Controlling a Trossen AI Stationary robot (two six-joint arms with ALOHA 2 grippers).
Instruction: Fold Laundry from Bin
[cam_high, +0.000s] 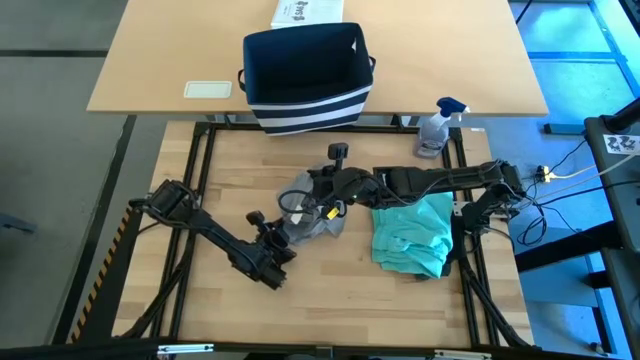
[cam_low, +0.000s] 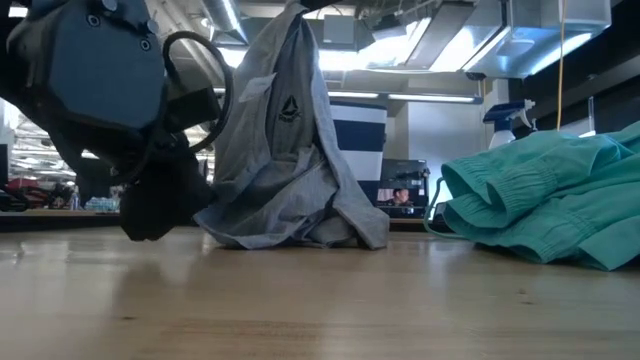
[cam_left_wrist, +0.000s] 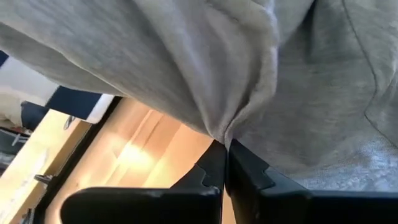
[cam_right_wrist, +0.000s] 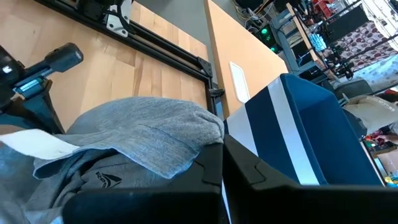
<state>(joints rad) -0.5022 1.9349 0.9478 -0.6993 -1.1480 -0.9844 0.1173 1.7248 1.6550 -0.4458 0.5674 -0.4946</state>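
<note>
Wooden table (cam_high: 220, 190), grey T-shirt (cam_low: 285, 160) with small triangular logo

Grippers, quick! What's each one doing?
Left gripper: closed, pinching the grey T-shirt.
Right gripper: closed on the same grey T-shirt, lifting it.

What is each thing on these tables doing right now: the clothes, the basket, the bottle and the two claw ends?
Grey T-shirt: lifted at the top, hem bunched on the table.
Teal garment: lying crumpled, untouched.
Bin: upright on the far table, looks empty.
Spray bottle: standing upright.
Left end effector: shut, pinching a fold of the grey T-shirt.
Right end effector: shut on the grey T-shirt, holding it up.
</note>
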